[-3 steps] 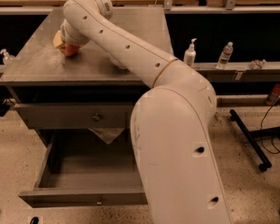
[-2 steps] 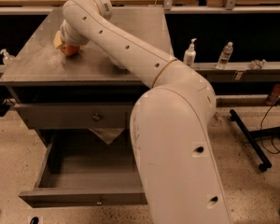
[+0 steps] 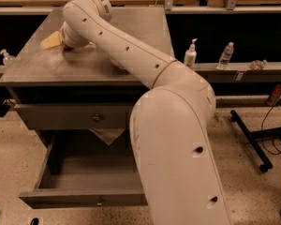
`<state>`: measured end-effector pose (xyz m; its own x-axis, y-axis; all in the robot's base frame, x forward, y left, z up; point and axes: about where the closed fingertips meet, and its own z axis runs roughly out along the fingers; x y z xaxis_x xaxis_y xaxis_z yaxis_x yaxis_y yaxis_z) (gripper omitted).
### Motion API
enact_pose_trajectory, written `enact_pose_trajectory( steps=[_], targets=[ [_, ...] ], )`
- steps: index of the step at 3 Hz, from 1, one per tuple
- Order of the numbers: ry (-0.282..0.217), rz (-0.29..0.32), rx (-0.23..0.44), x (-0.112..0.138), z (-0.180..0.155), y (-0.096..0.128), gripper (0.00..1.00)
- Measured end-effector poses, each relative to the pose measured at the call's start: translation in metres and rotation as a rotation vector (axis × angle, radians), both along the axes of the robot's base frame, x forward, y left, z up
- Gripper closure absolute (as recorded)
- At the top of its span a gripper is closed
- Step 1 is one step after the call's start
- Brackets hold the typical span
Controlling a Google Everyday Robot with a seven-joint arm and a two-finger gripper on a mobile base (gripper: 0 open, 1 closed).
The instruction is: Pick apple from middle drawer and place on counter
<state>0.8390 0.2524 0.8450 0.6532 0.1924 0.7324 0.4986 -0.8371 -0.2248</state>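
Note:
My arm reaches across the grey counter (image 3: 47, 69) to its far left part. The gripper (image 3: 65, 45) is down at the counter top there, mostly hidden under the white wrist. Only a thin reddish sliver of the apple (image 3: 68, 49) shows at the wrist's lower edge, level with the counter surface. The middle drawer (image 3: 84, 198) is pulled out wide below, with a tiny knob on its flat front. Its visible inside holds no apple.
The tan flat piece (image 3: 50, 41) at the counter is the gripper's open finger. The upper drawer front (image 3: 97, 118) with a larger knob is shut. Bottles (image 3: 190, 55) stand on a ledge to the right. A black stand leg (image 3: 250, 139) lies on the floor at right.
The gripper has opened wider at the apple, which showed as a red patch at the wrist's lower edge before and is now almost fully covered. The drawer has not moved.

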Motion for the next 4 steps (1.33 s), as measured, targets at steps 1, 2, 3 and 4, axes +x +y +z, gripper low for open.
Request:
enact_pose_trajectory(
  steps=[1, 2, 3, 4],
  targets=[
    [-0.020, -0.008, 0.001, 0.001, 0.005, -0.002, 0.00],
    [-0.059, -0.025, 0.001, 0.003, 0.019, -0.008, 0.00],
    [-0.087, -0.089, 0.061, 0.006, 0.041, -0.032, 0.00],
    [-0.092, -0.175, 0.170, 0.005, 0.069, -0.061, 0.00]
  ],
)
